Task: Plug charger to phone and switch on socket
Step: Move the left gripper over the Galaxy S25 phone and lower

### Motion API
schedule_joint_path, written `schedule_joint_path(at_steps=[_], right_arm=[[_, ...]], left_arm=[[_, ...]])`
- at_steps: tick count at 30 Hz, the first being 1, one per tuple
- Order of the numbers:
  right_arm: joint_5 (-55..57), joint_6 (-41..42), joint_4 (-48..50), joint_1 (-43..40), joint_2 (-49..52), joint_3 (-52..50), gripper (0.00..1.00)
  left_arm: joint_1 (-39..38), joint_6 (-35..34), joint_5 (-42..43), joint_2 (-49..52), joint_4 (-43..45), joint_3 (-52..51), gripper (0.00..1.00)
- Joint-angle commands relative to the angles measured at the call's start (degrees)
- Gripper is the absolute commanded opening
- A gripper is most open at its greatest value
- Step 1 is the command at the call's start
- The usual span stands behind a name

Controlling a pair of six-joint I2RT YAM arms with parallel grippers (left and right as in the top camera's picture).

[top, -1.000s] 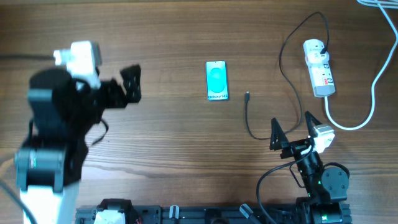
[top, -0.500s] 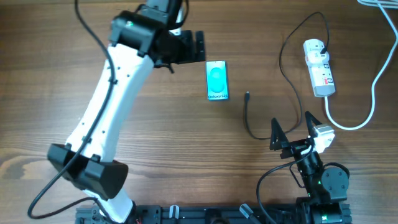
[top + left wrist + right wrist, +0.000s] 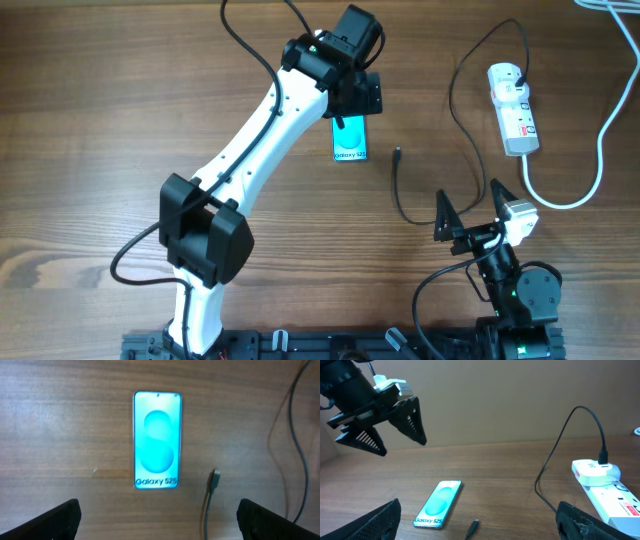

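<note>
**Lining up over the phone before plug-in**

Overhead: the left gripper (image 3: 360,97), black w/ two fingers, is hovering over the top end of the phone (image 3: 349,148), a flat rectangular handset w/ a bright cyan screen and a white "Galaxy" band. Its jaws are standing wide and holding nothing. The charger's small black plug tip (image 3: 397,153) is lying near the phone's lower right corner. Its thin black cable (image 3: 452,95) is looping away to a white adapter (image 3: 507,78) on the long white power strip (image 3: 515,125), well apart at the right. The right gripper (image 3: 466,192) is sitting by the front edge, spread wide and empty.

Left wrist: the phone is lying centred between the two fingers (image 3: 55,520), Galaxy end nearest the cam. Alignment is looking good. I'd judge a straight descent and a light pinch on the long edges best, so it isn't skidding on the brown wooden table (image 3: 60,420).

Right wrist: the tip is showing low in frame, but it's too small to tell its orientation. The right arm is likely needing to grip just behind the tip, not the slack.
</note>
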Motion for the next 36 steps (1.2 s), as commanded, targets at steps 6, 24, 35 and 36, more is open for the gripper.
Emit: schedule_joint_path(at_steps=[6,24,35,36], right_arm=[[0.74,-0.63,0.2,0.24,-0.26,-0.07,1.0],[0.74,-0.63,0.17,0.24,-0.26,-0.07,1.0],[0.76,-0.63,0.17,0.24,-0.26,-0.07,1.0],[0.76,-0.63,0.17,0.24,-0.26,-0.07,1.0]], left_arm=[[-0.22,-0.96,-1.01,4.15,5.81,0.81,1.0],[-1.05,-0.94,-0.74,14.45,7.96,0.81,1.0],[-1.57,-0.31,-0.57,19.43,8.0,0.81,1.0],[-1.55,-0.31,-0.59,19.56,7.56,0.81,1.0]])
